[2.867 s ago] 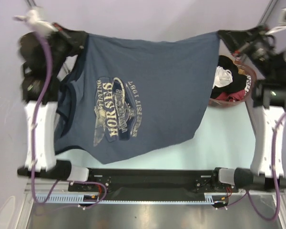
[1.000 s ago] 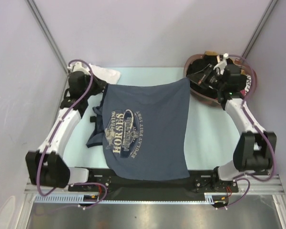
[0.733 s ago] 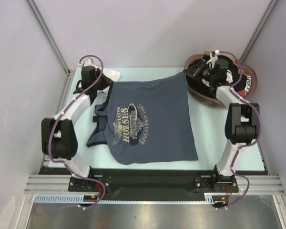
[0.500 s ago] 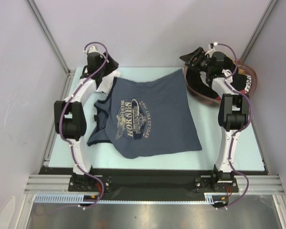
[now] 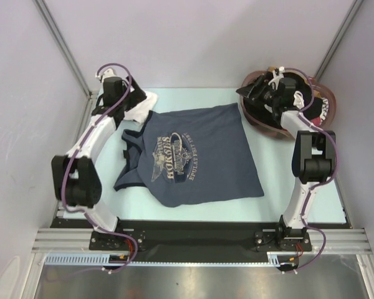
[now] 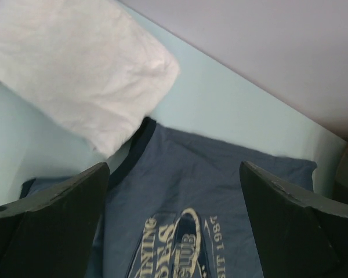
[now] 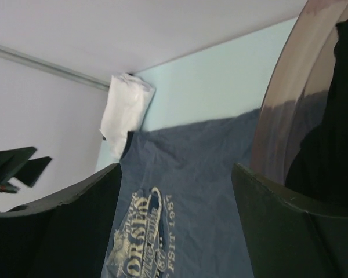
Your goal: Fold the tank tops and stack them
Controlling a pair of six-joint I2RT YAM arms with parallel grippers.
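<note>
Slate-blue tank top [image 5: 196,156] with a cream-and-navy crest print and dark trim lies spread flat on the table [image 5: 271,156], print up, straps to the left; second tank top [image 5: 140,106], white and folded, touches its far-left corner. Bare table shows along its far, left and right edges, with a brown basket [image 7: 281,110] of dark clothes [image 7: 330,145] just off its far-right corner. Count: two tank tops, one basket, two grippers, with left gripper [image 6: 174,168] above the far-left corner and right gripper [image 7: 175,168] above the far-right corner, both with jaws spread wide, gripping nothing.

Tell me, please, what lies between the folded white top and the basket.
The printed slate-blue tank top, spread flat, fills that stretch, bare table beyond it; the top view shows this.
</note>
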